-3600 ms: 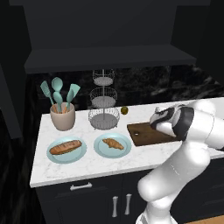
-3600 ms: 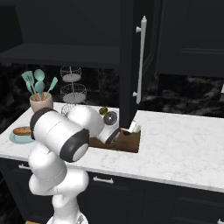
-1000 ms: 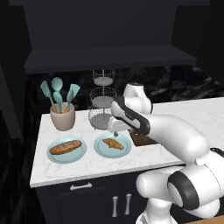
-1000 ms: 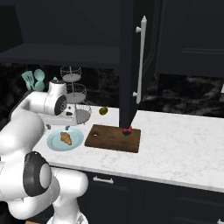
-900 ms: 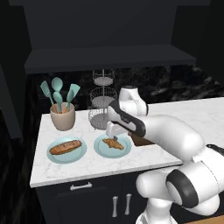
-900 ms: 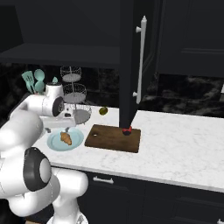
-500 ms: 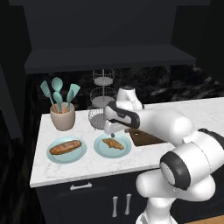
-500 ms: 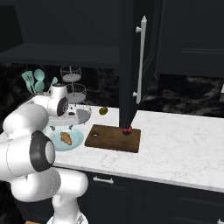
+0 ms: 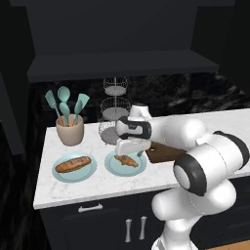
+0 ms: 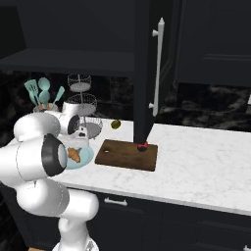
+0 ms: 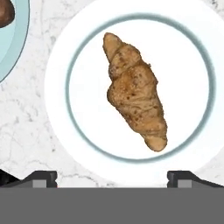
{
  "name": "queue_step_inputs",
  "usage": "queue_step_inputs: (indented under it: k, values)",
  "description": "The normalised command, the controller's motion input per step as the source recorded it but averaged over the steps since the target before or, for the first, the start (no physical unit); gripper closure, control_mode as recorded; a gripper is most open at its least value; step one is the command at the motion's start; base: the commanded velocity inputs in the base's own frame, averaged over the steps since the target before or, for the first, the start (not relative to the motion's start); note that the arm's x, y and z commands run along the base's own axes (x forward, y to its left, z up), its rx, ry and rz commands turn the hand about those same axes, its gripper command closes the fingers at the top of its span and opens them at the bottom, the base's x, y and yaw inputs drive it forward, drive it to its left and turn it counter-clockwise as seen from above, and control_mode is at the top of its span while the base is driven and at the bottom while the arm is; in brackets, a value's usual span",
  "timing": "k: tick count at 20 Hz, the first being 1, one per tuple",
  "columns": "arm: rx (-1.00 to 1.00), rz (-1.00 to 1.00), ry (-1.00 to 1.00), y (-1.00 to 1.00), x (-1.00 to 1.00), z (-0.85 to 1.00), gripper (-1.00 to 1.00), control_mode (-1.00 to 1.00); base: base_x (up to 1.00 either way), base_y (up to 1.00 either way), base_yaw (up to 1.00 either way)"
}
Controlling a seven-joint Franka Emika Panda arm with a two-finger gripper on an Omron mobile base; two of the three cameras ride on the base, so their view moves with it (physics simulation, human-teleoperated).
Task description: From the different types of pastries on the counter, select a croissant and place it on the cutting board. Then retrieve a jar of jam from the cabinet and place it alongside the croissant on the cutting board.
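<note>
Hanging just above the counter, the robot's two-finger gripper points down at the golden brown croissant. That croissant lies flat on a round pale blue plate, on the white marble counter. The plate sits just left of the dark brown wooden cutting board. Seen from the hand, the two dark finger tips stand wide apart, one at each bottom corner, and they hold nothing. The croissant sits between them but a bit further along, so the hand looks close to lined up over it. Its long side runs on a slant across the line between the fingers, not straight across it. My guess is the hand may need a small turn so the fingers close on the narrow sides. From the base cameras I can't quite tell how high the fingers are above the plate. A second blue plate with a long brown pastry sits further left.
</note>
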Motion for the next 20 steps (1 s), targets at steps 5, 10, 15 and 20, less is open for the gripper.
queue_step_inputs:
  k: [5,10,15,20]
  values:
    - [0.00,0.00,-0.09,0.00,0.76,0.02,-1.00,-1.00,0.00,0.00,0.00]
    - [0.02,0.00,-0.03,0.01,0.00,-0.06,-1.00,-1.00,0.00,0.00,0.00]
    - [-0.07,0.00,0.01,0.01,-0.02,-0.60,-1.00,-1.00,0.00,0.00,0.00]
    - [0.00,0.01,0.00,0.11,0.00,-0.19,-1.00,-1.00,0.00,0.00,0.00]
